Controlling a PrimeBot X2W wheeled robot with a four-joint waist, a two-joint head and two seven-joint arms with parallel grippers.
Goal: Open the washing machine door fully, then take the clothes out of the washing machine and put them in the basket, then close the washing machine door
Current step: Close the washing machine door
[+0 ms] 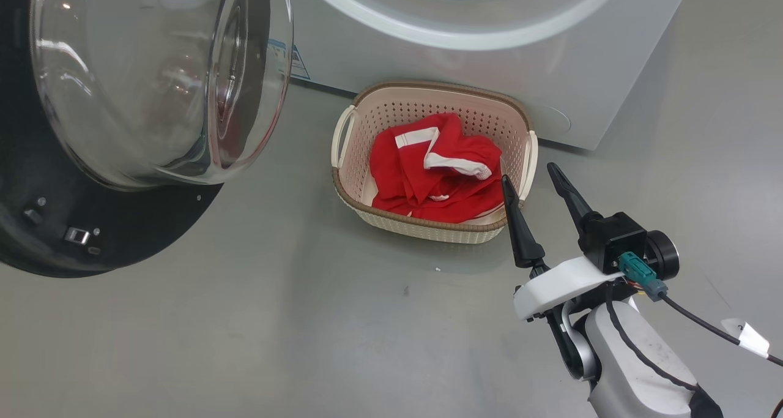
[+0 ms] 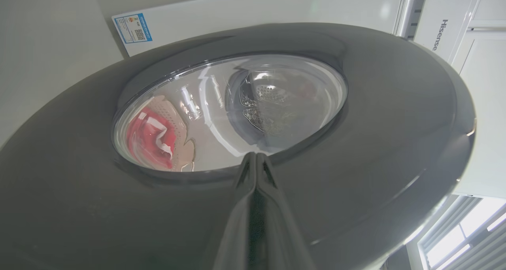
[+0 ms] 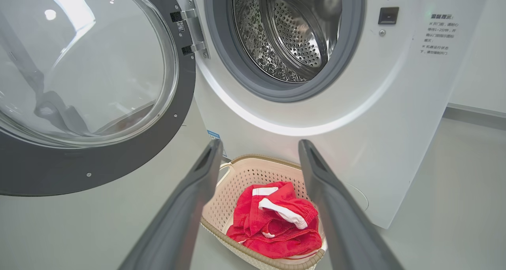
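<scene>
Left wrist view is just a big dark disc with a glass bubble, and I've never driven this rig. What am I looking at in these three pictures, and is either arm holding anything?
That dark disc is the washing machine door, seen from its outer side by the camera on the left wrist. The two dark fingers rising from the bottom are the left tool, pressed together close to the door, holding nothing. The head view looks down from the robot's head: the door hangs open on the left, and the basket stands on the floor before the washing machine, with the clothes in it. The right tool, fingers apart and empty, hovers by the basket's near right corner. The right wrist view looks along those fingers at the drum, where I see no clothes.
</scene>
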